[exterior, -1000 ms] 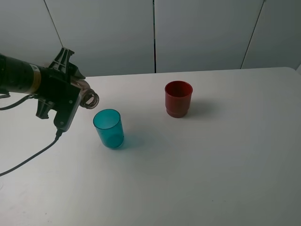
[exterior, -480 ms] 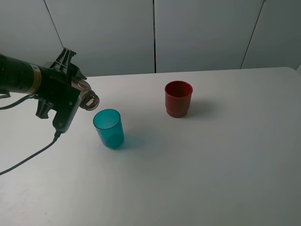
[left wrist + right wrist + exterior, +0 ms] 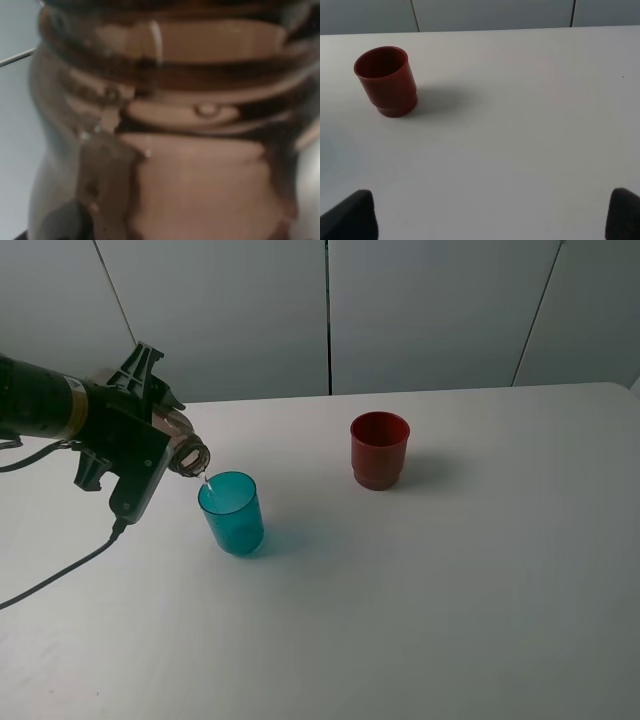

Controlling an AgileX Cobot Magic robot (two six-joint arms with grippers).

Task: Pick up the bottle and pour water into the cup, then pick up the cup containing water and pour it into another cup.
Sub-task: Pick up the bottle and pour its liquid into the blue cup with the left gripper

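My left gripper [image 3: 160, 448] is shut on the bottle [image 3: 186, 452], a clear brownish plastic bottle, and holds it tipped over with its open mouth just above the left rim of the cup. A thin stream of water [image 3: 207, 480] runs from the mouth into the cup [image 3: 232, 512], a translucent teal tumbler standing upright. The bottle's ribbed body [image 3: 190, 150] fills the left wrist view. The red cup [image 3: 379, 450] stands upright farther right and is also in the right wrist view [image 3: 386, 81]. My right gripper [image 3: 490, 217] is open and empty, well away from the red cup.
The white table [image 3: 450, 590] carries only the two cups. A black cable [image 3: 60, 575] trails from the left arm across the table's left side. A grey panelled wall [image 3: 330, 310] stands behind the far edge.
The bottle's mouth has dipped slightly toward the teal cup, and a thin stream of water now falls from it. The cups have not moved.
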